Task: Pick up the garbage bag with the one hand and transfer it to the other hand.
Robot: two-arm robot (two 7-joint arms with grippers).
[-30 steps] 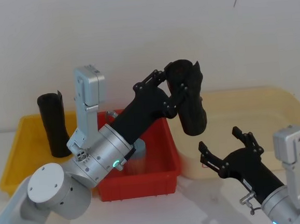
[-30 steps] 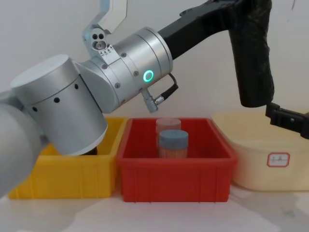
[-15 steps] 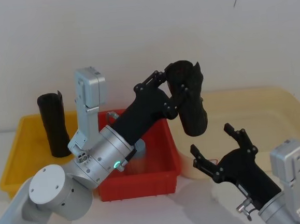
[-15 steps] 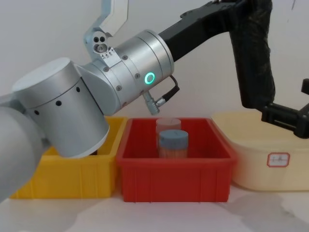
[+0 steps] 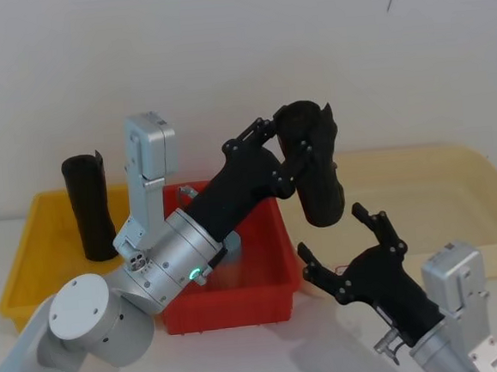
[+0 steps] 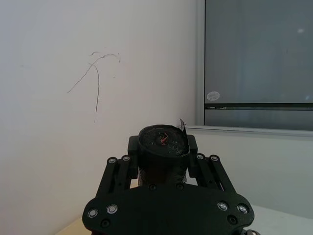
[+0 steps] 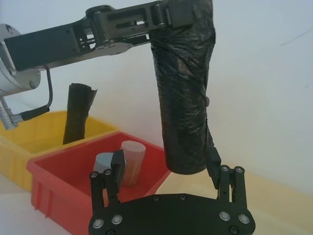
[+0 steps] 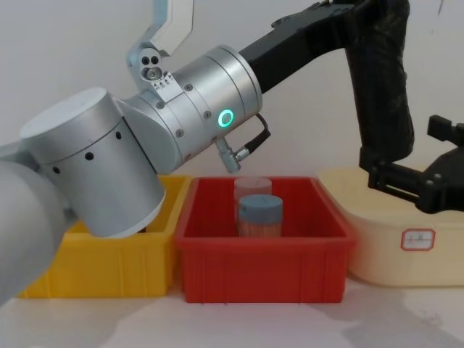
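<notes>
The garbage bag (image 5: 319, 180), a matte-black roll, hangs upright in the air between the red bin and the cream tray. My left gripper (image 5: 298, 141) is shut on its top end, also visible in the head view (image 8: 362, 13) and the left wrist view (image 6: 163, 164). My right gripper (image 5: 343, 246) is open just under the bag's lower end. In the right wrist view the bag (image 7: 186, 93) comes down to the open right gripper (image 7: 166, 177), one finger on each side. I cannot tell whether they touch.
A second black roll (image 5: 89, 207) stands in the yellow bin (image 5: 23, 273) at the left. The red bin (image 8: 261, 270) holds a blue-lidded jar (image 8: 259, 214) and a jar behind it (image 8: 252, 187). The cream tray (image 8: 395, 257) is at the right.
My right gripper has moved left and up, closing in under the bag's lower end, still open. The left arm and the bag have stayed in place.
</notes>
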